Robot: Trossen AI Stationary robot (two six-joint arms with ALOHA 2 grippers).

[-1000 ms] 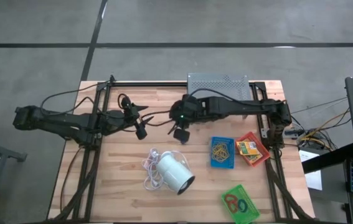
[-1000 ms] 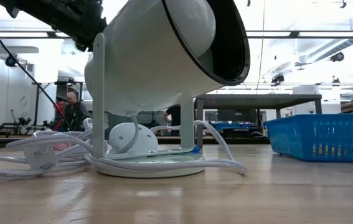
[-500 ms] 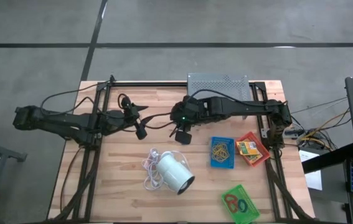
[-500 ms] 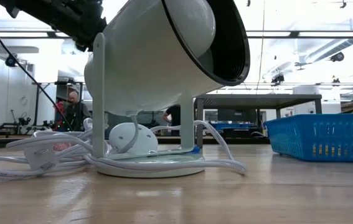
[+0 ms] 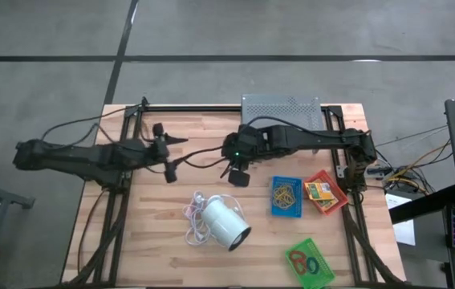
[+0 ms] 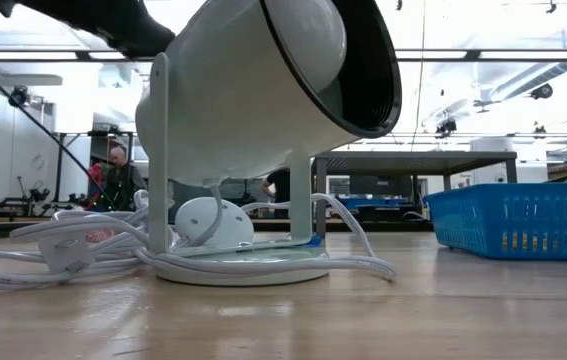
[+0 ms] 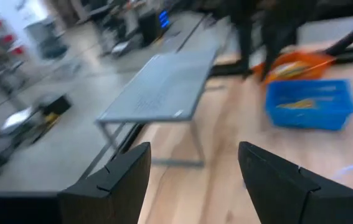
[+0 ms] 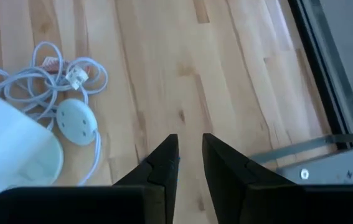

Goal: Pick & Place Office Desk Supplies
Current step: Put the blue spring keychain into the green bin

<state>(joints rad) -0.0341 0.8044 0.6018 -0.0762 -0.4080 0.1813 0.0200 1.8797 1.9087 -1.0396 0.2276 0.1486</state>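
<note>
The supplies lie in three small trays at the table's right. A blue tray (image 5: 286, 197) holds tan rubber bands, a red tray (image 5: 324, 193) holds yellow printed boxes, and a green tray (image 5: 310, 262) near the front edge holds red and blue loops. My left gripper (image 5: 168, 168) hovers open over the left-centre of the table, with nothing between its fingers (image 7: 192, 168). My right gripper (image 5: 236, 175) hangs over the table's middle, to the left of the blue tray and pointing steeply down. Its fingers (image 8: 188, 155) stand a narrow gap apart over bare wood.
A big white lamp (image 5: 225, 222) lies near the front centre with its coiled white cord (image 5: 195, 217) beside it, and it fills the low view (image 6: 263, 100). A grey perforated stand (image 5: 282, 107) sits at the far edge. Bare wood shows between the two grippers.
My left gripper has drawn back toward the table's left edge and risen a little, rolling slightly. In the low view its dark arm has climbed almost out of the top left corner. The trays and the lamp have not moved.
</note>
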